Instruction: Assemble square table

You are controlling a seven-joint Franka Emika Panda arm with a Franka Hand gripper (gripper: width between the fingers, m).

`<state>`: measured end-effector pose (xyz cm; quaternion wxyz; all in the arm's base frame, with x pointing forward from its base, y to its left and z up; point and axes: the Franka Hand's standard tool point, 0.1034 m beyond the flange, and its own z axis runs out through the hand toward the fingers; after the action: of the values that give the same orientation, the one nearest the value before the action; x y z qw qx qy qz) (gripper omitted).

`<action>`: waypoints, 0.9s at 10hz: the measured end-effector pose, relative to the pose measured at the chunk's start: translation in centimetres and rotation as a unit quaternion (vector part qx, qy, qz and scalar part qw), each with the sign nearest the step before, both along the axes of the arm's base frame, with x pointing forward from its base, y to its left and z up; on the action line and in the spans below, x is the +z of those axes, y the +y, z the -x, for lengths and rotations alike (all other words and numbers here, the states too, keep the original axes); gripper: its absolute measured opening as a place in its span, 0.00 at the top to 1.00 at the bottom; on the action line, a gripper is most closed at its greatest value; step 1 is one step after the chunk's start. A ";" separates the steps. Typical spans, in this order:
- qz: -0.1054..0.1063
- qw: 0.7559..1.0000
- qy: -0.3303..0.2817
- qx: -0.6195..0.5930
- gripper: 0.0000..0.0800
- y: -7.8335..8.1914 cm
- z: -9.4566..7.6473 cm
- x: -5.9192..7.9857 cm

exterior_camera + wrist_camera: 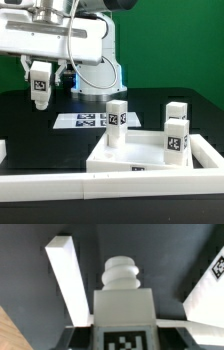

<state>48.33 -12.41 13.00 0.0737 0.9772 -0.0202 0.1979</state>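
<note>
Wrist view: gripper [124,328] is clenched on a leg [124,294], whose threaded tip points away from the camera, over dark bench.
Gripper state: grasping the leg; the fingers sit at either side of its square body, near the tagged end.
Gripper position: raised well above the bench toward its near edge, at the exterior view's left, gripper [39,88] with the held leg [40,80] hanging clear of everything.
Below the gripper: bare black bench [30,125], with a white rail and the table top on either side.
Table top: square table top [150,158] lies flat toward the near edge, inside the white rails [60,182].
Legs on top: two legs [118,122] [177,134] stand upright on the top, well apart; a third white block [178,109] shows behind the one at the exterior view's right, its seating unclear.
Wrist surroundings: a white rail [66,277] runs beside the held leg, not touching.
Risk 1: cross-threading, caused by the tip meeting a corner hole tilted.
Risk 2: collision with a standing leg, caused by a low approach path.
Risk 3: leg slipping in the fingers, caused by sideways load during screwing.
Risk 4: top shifting, caused by pushing before the tip is centred.
</note>
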 end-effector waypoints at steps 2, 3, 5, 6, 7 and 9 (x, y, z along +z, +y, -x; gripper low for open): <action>-0.037 0.999 0.007 -0.015 0.64 2.2 -0.8 0.3; -0.051 0.999 0.007 -0.012 0.64 3.7 -1.8 0.8; -0.060 0.998 -0.003 -0.008 0.64 5.0 -4.0 1.4; -0.066 0.998 -0.009 -0.009 0.64 5.8 -4.9 1.7; -0.062 0.998 -0.020 -0.003 0.64 6.4 -5.5 2.1; -0.051 0.998 -0.032 -0.002 0.64 5.9 -5.5 2.2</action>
<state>53.81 -6.46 15.21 0.0232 0.9729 -0.0344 0.2275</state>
